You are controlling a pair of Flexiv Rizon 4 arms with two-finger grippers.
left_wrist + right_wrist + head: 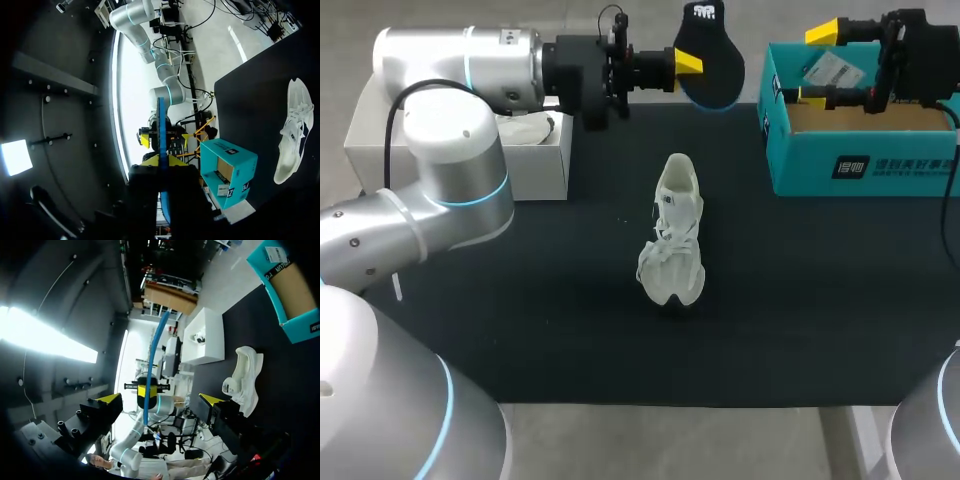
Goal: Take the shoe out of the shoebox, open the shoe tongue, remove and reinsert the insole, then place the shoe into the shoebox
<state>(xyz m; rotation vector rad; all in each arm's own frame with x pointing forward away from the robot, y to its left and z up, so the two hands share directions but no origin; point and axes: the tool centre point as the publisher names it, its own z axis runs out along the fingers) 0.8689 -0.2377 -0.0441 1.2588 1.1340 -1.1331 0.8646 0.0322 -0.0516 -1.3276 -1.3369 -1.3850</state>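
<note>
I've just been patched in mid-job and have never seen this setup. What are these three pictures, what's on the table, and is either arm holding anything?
This is a two-armed robot at a table. The wide picture comes from a fixed camera above and behind it; the two round ones come from a camera on each wrist, looking along the fingers. On the black table mat sits a white lace-up sneaker, out of its box. The open teal cardboard shoebox stands at the far right, a white box at the far left. The left hand pinches a black insole with a blue underside, holding it in the air; edge-on, it shows as a blue strip in both round pictures. The right hand is open and empty, by the shoebox.
</note>
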